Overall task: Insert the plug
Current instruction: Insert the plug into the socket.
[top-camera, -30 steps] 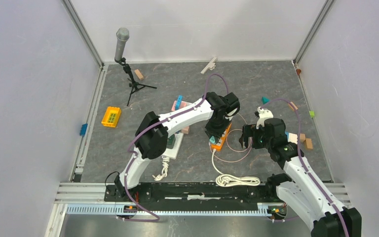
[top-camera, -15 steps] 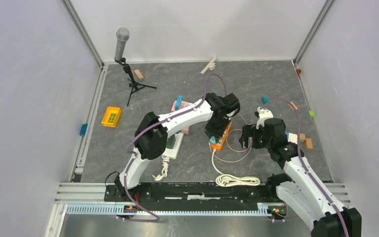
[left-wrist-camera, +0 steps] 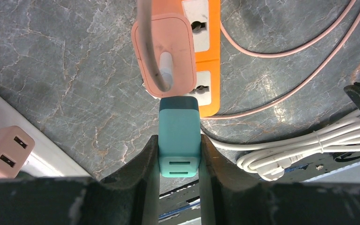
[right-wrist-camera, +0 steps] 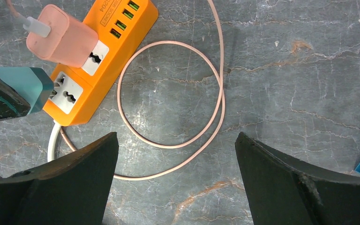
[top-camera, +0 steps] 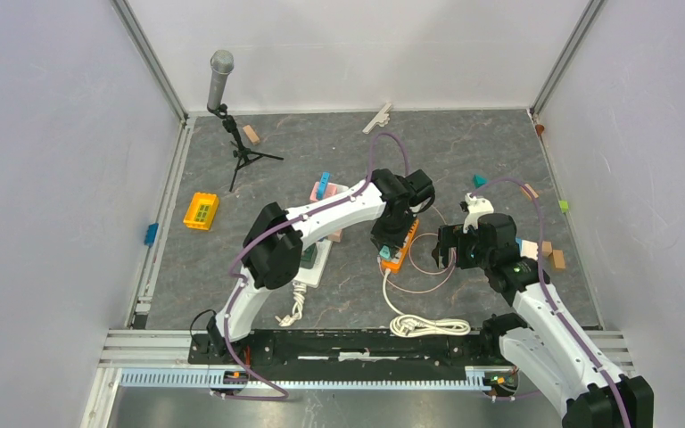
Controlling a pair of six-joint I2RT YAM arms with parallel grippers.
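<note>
Here the left tool [left-wrist-camera: 179,150] grips the teal plug [left-wrist-camera: 179,123] at the orange strip [left-wrist-camera: 214,70], pink plug [left-wrist-camera: 166,51] seated; right tool [right-wrist-camera: 176,140] gapes.

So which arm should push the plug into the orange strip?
Left. The left gripper grips the teal plug, right by a free socket on the orange strip. The right gripper hangs open and empty.

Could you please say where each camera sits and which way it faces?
Top external: overhead behind the bases, facing the table; left arm, right arm show.
Left wrist: faces down past the left gripper holding the teal plug.
Right wrist: faces down past the open right gripper.
Both wrist views share the teal plug and orange strip.
</note>
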